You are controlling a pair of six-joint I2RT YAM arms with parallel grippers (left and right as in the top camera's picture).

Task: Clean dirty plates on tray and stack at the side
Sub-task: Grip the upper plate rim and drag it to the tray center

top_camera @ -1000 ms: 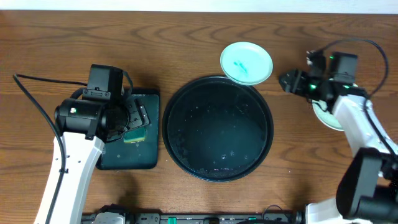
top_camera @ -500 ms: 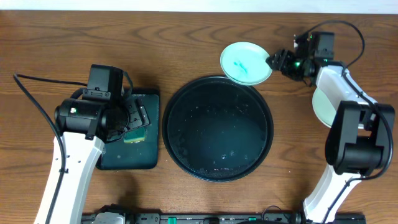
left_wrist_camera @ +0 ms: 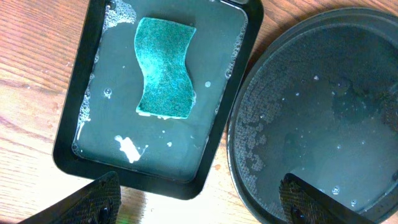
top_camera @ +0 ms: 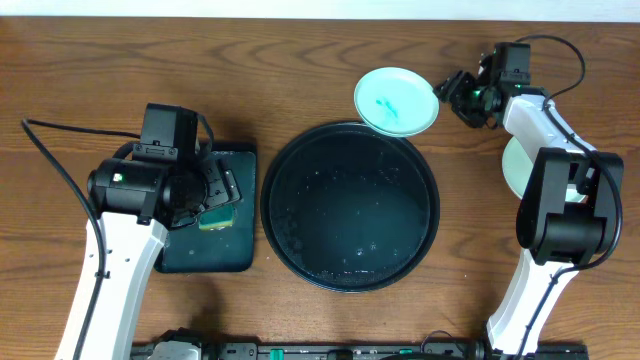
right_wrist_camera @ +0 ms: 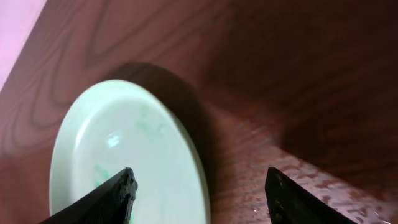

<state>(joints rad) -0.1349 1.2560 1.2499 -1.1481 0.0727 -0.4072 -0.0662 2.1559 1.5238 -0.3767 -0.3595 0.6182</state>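
Brown tabletop (top_camera: 300, 60) bears two plates (top_camera: 396, 100) (top_camera: 510, 168), one round tray (top_camera: 350, 262), one sponge (left_wrist_camera: 165, 68).

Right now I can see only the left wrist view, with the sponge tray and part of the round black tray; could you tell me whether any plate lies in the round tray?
Observer: None lies inside it. One mint-green plate with teal smears sits at the far right of the round black tray, overlapping its rim.
Operator: Thank you. Where is the right gripper?
Observer: The right gripper is at that plate's right edge, open and not closed on it.
Operator: Are there any other plates?
Observer: Part of another pale plate shows on the table, mostly hidden under the right arm.
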